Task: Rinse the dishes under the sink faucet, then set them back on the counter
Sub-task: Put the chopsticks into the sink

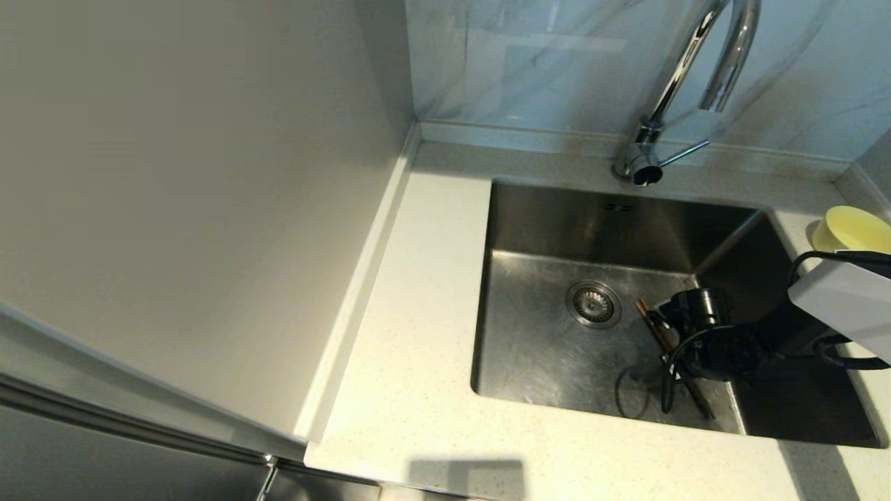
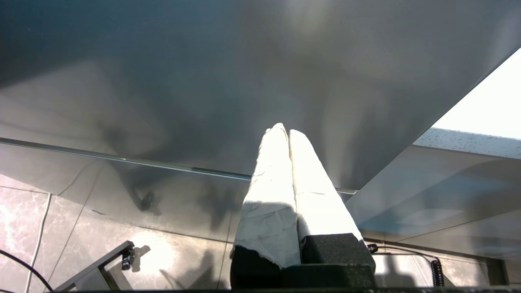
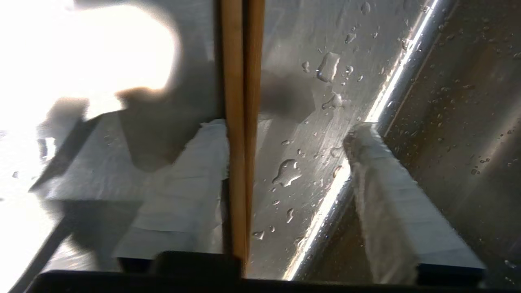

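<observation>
A pair of brown wooden chopsticks (image 1: 653, 325) (image 3: 242, 81) lies side by side on the wet floor of the steel sink (image 1: 550, 355), near its right wall. My right gripper (image 3: 289, 128) is down in the sink over them and stands open. The chopsticks run along the inner side of one white-wrapped finger (image 3: 191, 183); the other finger (image 3: 390, 191) is well apart from them. From the head view, the black wrist (image 1: 703, 334) hides the fingertips. A yellow-green bowl (image 1: 853, 229) sits on the counter (image 1: 418, 313) right of the sink. My left gripper (image 2: 288, 131) is shut and empty, parked in front of a grey panel.
The chrome faucet (image 1: 696, 69) arches over the sink's back edge, its lever (image 1: 686, 152) pointing right. The round drain (image 1: 594, 303) is left of the chopsticks. A grey-beige wall panel (image 1: 174, 195) bounds the counter on the left. Water drops dot the sink floor.
</observation>
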### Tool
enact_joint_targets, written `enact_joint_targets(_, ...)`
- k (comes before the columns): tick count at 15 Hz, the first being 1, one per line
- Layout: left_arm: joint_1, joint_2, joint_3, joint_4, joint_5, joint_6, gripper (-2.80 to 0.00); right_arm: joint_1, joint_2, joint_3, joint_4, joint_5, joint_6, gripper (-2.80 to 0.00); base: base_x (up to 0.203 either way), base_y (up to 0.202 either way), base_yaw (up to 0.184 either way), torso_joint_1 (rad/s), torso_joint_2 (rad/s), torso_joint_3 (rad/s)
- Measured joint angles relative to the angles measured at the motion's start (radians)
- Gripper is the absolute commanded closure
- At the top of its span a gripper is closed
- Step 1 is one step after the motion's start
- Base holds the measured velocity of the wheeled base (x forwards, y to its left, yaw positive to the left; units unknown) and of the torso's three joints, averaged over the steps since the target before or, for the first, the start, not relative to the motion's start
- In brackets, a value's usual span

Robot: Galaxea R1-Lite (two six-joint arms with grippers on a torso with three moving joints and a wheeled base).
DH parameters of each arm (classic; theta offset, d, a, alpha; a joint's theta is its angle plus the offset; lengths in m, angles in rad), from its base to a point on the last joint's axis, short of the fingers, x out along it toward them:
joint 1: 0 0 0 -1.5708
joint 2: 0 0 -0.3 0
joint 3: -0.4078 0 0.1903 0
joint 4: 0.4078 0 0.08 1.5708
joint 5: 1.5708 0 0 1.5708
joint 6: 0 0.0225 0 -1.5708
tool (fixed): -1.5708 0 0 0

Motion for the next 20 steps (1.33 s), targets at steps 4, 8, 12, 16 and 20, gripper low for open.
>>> enact_joint_targets(4, 0.0, 0.0, 0.0, 0.0, 0.0, 0.0, 0.0, 0.001, -0.046, 0.037, 0.006, 0.005, 0.0, -2.8, 0.0, 0.0, 0.0, 0.0, 0.0, 0.0)
enact_joint_targets(8, 0.0, 0.0, 0.0, 0.0, 0.0, 0.0, 0.0, 0.003, -0.119, 0.102, -0.004, -0.001, 0.0, -2.8, 0.0, 0.0, 0.0, 0.0, 0.0, 0.0)
enact_joint_targets(12, 0.0, 0.0, 0.0, 0.0, 0.0, 0.0, 0.0, 0.007, -0.197, 0.147, -0.005, -0.015, 0.002, -2.8, 0.0, 0.0, 0.0, 0.0, 0.0, 0.0)
enact_joint_targets(16, 0.0, 0.0, 0.0, 0.0, 0.0, 0.0, 0.0, 0.008, -0.356, 0.242, -0.004, -0.014, 0.0, -2.8, 0.0, 0.0, 0.0, 0.0, 0.0, 0.0)
enact_joint_targets(20, 0.0, 0.0, 0.0, 0.0, 0.0, 0.0, 0.0, 0.007, -0.557, 0.324, -0.003, -0.01, 0.009, -2.8, 0.0, 0.0, 0.0, 0.0, 0.0, 0.0)
